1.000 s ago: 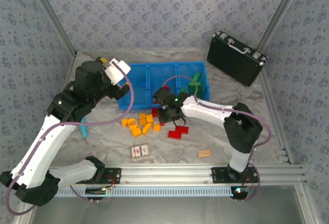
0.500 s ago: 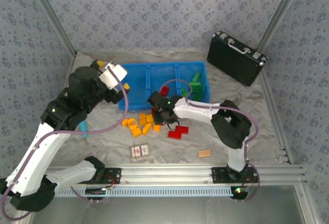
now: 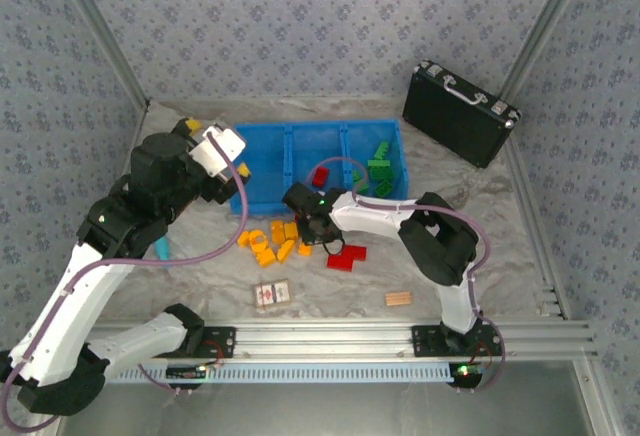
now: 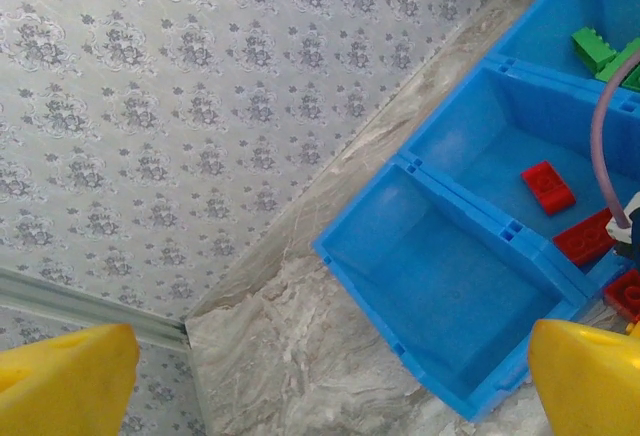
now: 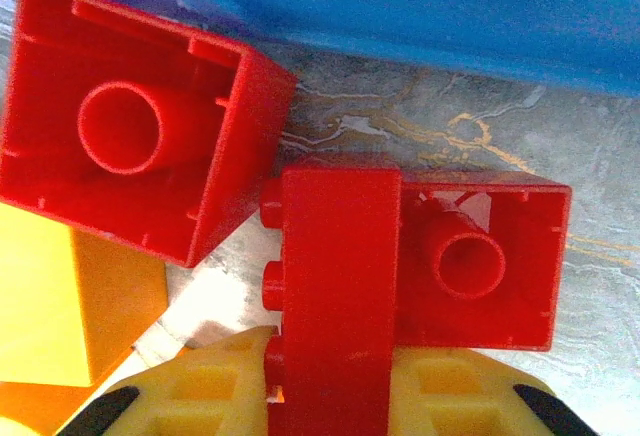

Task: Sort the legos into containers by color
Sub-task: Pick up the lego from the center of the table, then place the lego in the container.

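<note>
The right gripper (image 5: pixel 330 396) is low over the middle of the counter (image 3: pixel 480 216), just in front of the tray's (image 3: pixel 262 188) near wall. Its jaws look clamped on a red brick (image 5: pixel 335 286). That brick is tipped on its side, with its long axis pointing at the tray wall and its studs facing the left of the wrist view. Two more red legos touch it, both upside down with their hollow undersides up: one (image 5: pixel 130 136) to its left by the wall, the other (image 5: pixel 475 266) to its right. An orange brick (image 5: pixel 70 306) lies beside the left one.

From above, about seven orange legos (image 3: pixel 270 241) lie scattered left of the gripper, with a small red cluster (image 3: pixel 345 254) to its right.

The tray sits toward the far edge and has three compartments. The left one (image 4: pixel 430 286) is bare. The middle one holds at least two red bricks (image 4: pixel 548 186), lying flat with studs up. The right one holds several green bricks (image 3: pixel 380 163), too bunched to count.

The left gripper (image 4: pixel 325 381) hangs above the tray's left end, jaws wide apart and holding nothing.
</note>
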Motion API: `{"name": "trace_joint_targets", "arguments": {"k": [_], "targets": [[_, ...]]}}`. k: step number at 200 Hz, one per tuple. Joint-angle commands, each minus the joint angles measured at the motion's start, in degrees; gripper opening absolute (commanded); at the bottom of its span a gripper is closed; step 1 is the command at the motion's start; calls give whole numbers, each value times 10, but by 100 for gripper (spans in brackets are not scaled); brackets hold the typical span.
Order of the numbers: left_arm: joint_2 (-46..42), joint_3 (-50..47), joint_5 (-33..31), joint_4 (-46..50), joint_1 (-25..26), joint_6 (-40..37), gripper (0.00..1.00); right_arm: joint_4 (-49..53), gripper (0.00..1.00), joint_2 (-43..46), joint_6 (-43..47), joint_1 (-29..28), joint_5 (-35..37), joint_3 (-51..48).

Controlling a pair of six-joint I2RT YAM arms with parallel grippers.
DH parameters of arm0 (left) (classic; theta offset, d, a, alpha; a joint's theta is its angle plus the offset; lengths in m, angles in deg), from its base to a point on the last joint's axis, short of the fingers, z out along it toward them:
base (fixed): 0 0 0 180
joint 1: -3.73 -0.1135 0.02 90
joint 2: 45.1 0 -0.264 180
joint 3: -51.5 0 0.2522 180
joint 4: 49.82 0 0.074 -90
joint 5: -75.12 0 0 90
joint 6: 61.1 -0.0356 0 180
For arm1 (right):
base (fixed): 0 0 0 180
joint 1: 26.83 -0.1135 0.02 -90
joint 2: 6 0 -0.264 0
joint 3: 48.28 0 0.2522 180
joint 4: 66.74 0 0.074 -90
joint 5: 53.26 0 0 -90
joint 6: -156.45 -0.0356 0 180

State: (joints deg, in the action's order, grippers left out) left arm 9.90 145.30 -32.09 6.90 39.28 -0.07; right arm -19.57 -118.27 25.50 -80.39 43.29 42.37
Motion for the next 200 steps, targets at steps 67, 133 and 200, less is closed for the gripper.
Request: {"name": "trace_joint_targets", "arguments": {"k": [67,133,200], "targets": [[11,6,-6,-21,4,-14,100,98,22,122,86,14,55,35],[21,11,-1,-15,5,-12,100,28,22,-25,201,93,41,189],[26,5,-6,-19,4,-17,100,38,36,-52,228,115,39,216]]}}
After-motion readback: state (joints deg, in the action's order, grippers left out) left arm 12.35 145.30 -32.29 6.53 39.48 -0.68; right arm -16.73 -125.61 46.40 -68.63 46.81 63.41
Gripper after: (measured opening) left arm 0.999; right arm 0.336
